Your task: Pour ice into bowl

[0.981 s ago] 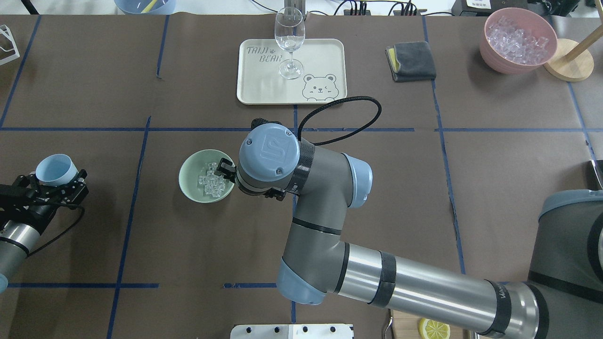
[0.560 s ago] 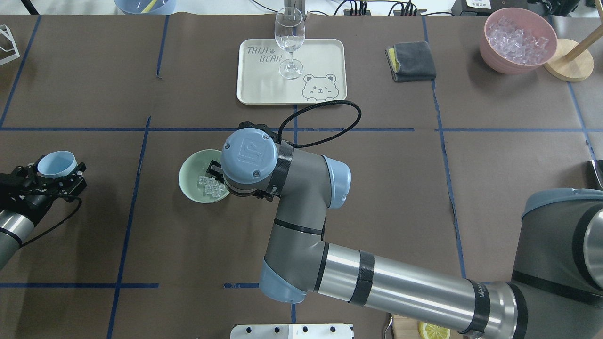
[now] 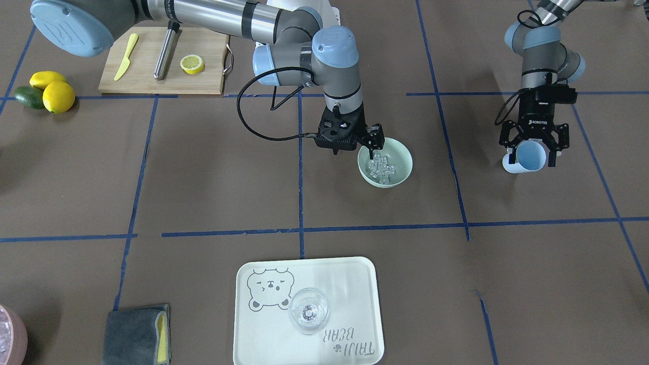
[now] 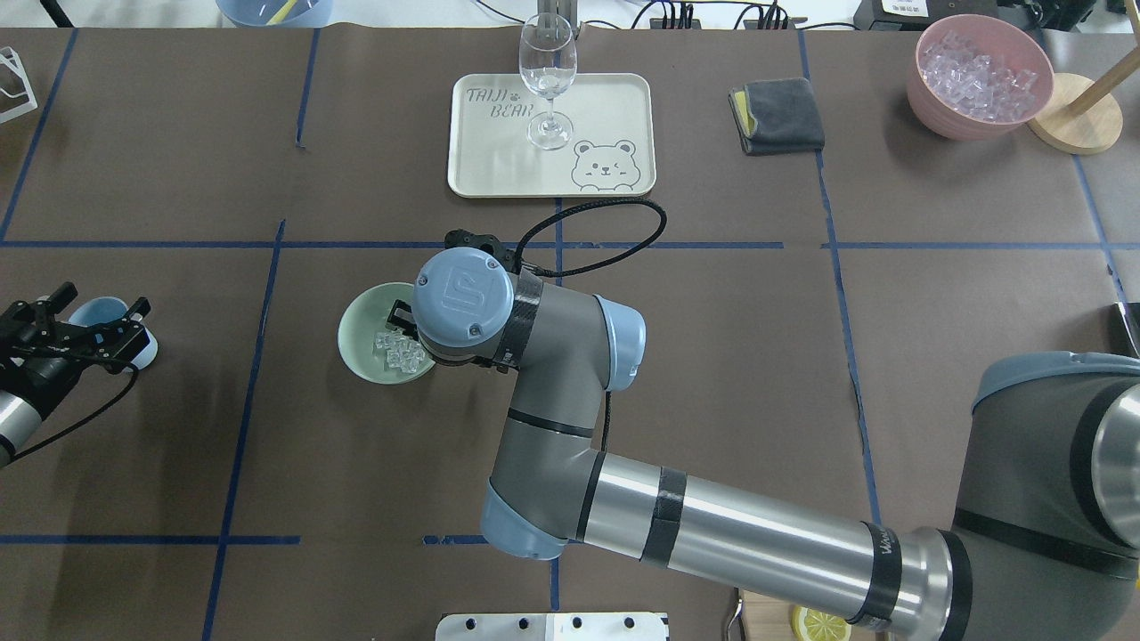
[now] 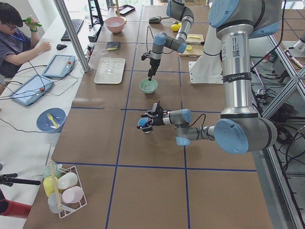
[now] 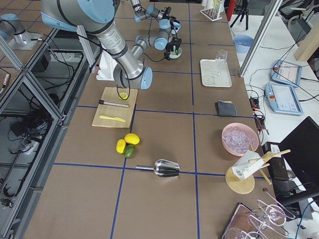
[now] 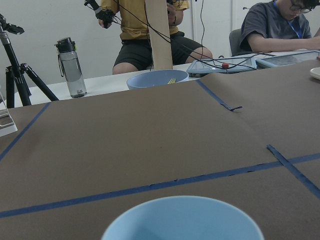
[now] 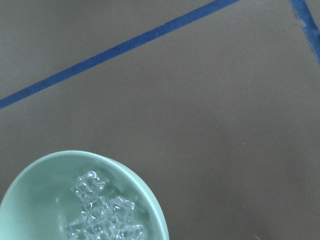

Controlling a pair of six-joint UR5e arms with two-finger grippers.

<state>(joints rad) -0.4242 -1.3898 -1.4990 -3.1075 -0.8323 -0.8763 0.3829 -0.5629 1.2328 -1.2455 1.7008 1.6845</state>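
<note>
Glassy ice [image 3: 381,170] — two heaps, two bowls [image 3: 402,154]

The right arm [image 3: 213,17] comes in from the upper left of the front view and reaches toward the centre. It bends at the wrist so that the right gripper [image 3: 374,146] points down at a slight slant, its tips low near the middle of the frame. Its jaws are wide apart. The left arm [image 3: 540,45] drops from the upper right corner with its wrist slanted. The left gripper [image 3: 530,158] points more sideways than down, fingers clasped on either side of a cup [image 3: 517,166].
</note>
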